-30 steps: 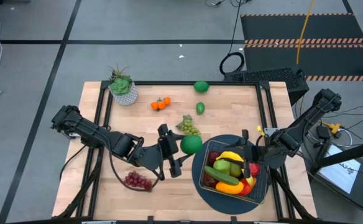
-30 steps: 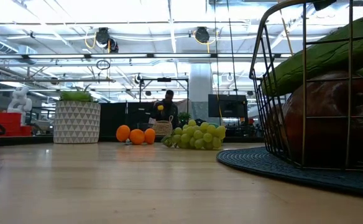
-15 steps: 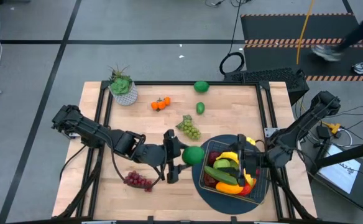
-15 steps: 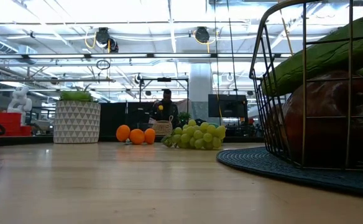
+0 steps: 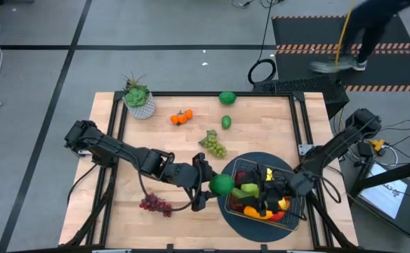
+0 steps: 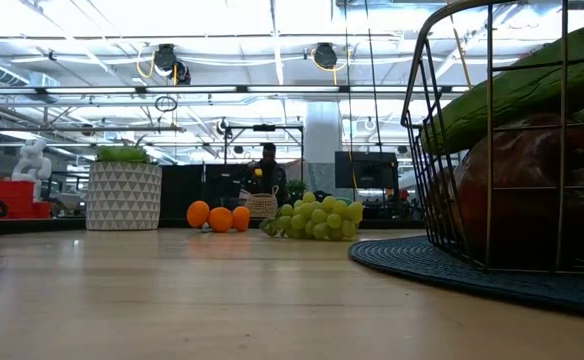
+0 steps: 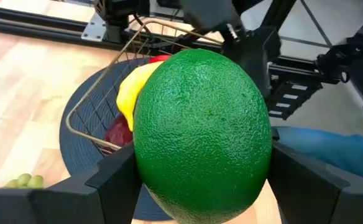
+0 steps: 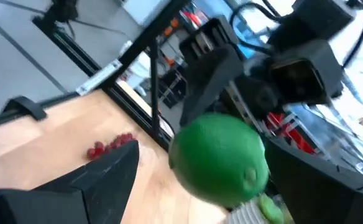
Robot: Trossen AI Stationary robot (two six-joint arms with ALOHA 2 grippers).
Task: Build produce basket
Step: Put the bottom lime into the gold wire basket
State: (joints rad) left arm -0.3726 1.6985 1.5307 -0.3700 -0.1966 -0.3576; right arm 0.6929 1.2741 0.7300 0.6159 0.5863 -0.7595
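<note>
Large round green textured fruit, pinched in left gripper, has moved from mid-table to the near rim of the dark wire-mesh basket; handover to right gripper likely next. Right gripper now over basket contents, fingers spread, w/ nothing held.

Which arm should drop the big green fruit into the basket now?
The right, once it takes the fruit from the left. The left gripper already grips the big green fruit right beside the basket rim, while the right gripper hangs over the basket's contents, open to take it.
</note>
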